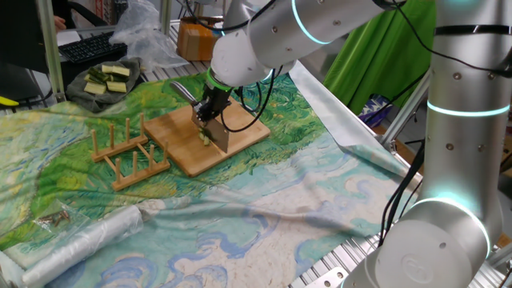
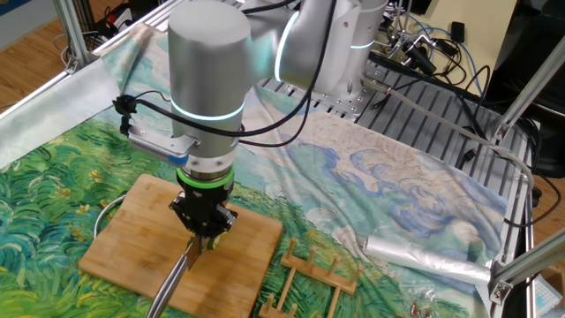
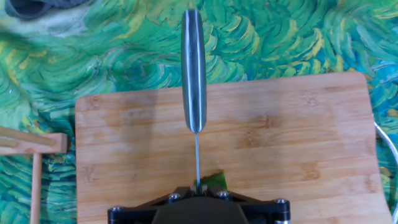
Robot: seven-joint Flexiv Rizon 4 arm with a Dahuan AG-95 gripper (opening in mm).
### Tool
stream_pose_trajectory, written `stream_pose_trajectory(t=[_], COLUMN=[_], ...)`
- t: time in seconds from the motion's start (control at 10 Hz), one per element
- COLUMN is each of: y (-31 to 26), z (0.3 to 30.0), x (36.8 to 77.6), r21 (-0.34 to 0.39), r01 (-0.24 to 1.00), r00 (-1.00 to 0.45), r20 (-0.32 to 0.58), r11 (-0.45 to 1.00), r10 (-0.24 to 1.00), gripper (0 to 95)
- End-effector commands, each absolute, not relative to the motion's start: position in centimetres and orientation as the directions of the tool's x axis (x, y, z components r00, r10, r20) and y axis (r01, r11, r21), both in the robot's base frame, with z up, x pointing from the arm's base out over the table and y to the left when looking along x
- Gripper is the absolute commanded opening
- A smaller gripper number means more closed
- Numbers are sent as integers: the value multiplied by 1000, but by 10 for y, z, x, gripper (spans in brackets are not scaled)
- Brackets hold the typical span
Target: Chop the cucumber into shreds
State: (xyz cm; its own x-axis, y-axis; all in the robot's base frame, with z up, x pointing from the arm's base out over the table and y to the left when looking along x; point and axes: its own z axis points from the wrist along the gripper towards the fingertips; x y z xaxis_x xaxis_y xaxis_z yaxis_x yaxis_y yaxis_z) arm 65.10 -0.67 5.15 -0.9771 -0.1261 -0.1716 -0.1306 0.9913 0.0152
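My gripper [image 1: 213,108] is shut on a knife [image 1: 219,138] and holds its blade down on the wooden cutting board [image 1: 240,132]. A small green cucumber piece [image 1: 206,138] lies on the board right by the blade. In the hand view the gripper [image 3: 198,186] clamps the thin blade, the grey knife handle [image 3: 194,68] points away, and a bit of cucumber [image 3: 215,181] shows just right of the blade. In the other fixed view the gripper [image 2: 205,228] stands over the board [image 2: 132,247], and the cucumber is mostly hidden under it.
A wooden dish rack [image 1: 128,152] stands left of the board. A dark plate of cucumber sticks [image 1: 108,78] sits at the back left. A rolled plastic sheet [image 1: 80,244] lies at the front left. A painted cloth [image 1: 304,184] covers the table.
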Motion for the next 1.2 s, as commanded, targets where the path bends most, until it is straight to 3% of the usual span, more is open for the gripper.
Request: stream_pose_trajectory(t=[0.1,0.6,1.2], y=[-7,-10,-15], z=[54,78,70], x=[651,649,650], r21=[15,9,15], r01=[-131,-136,-145], r00=[-978,-981,-979], r20=[-169,-142,-148], r11=[991,991,989], r10=[-126,-134,-141], gripper=[0,0,0])
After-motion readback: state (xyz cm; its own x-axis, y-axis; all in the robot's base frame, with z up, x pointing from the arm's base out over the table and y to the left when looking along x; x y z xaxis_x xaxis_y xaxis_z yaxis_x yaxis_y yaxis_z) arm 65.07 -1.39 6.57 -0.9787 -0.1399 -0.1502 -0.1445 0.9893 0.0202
